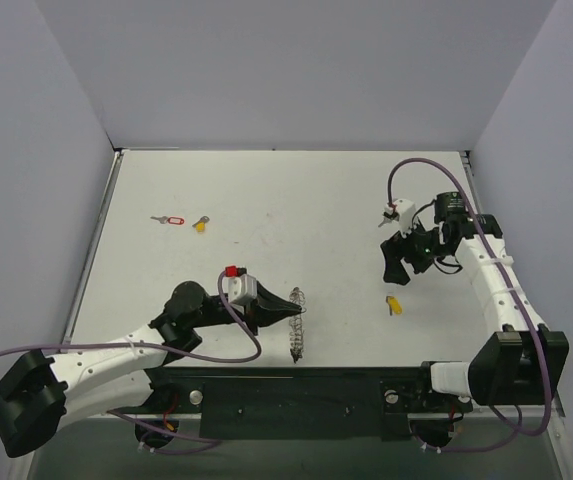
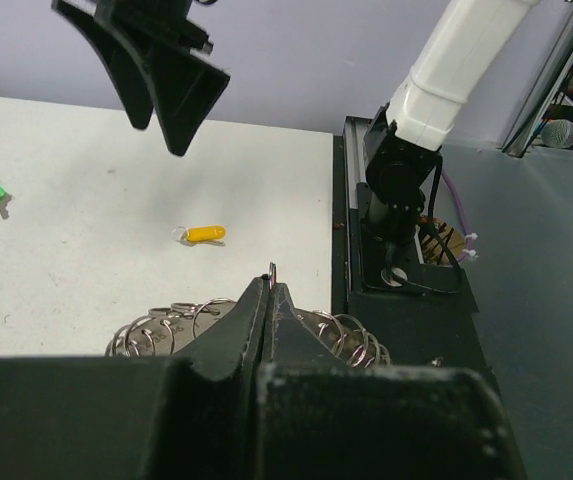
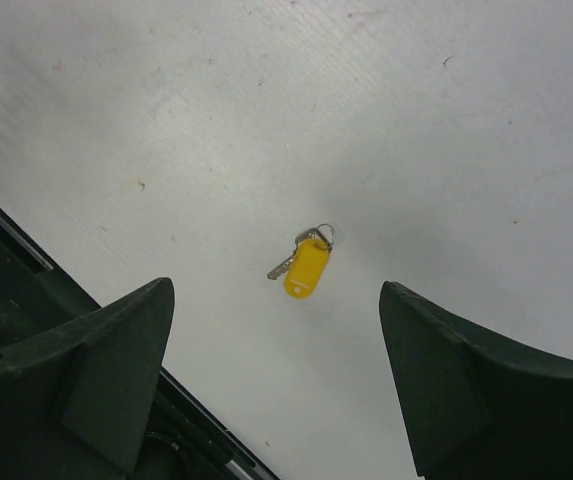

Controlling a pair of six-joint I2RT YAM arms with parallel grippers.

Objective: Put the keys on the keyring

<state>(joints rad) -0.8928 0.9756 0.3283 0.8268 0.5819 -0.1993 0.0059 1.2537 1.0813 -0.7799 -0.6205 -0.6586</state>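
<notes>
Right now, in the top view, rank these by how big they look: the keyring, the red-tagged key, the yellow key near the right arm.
1. keyring, clearly the largest.
2. red-tagged key and yellow key: they look about alike and are too small to rank.

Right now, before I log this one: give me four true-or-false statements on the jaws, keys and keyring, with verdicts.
1. The left jaws are shut on the keyring. True.
2. The right jaws are shut on a key. False: they stand open above a yellow key lying on the table.
3. A red key lies at the table's far left. True.
4. All keys are on the keyring. False: the red and yellow keys lie loose, apart from it.
</notes>
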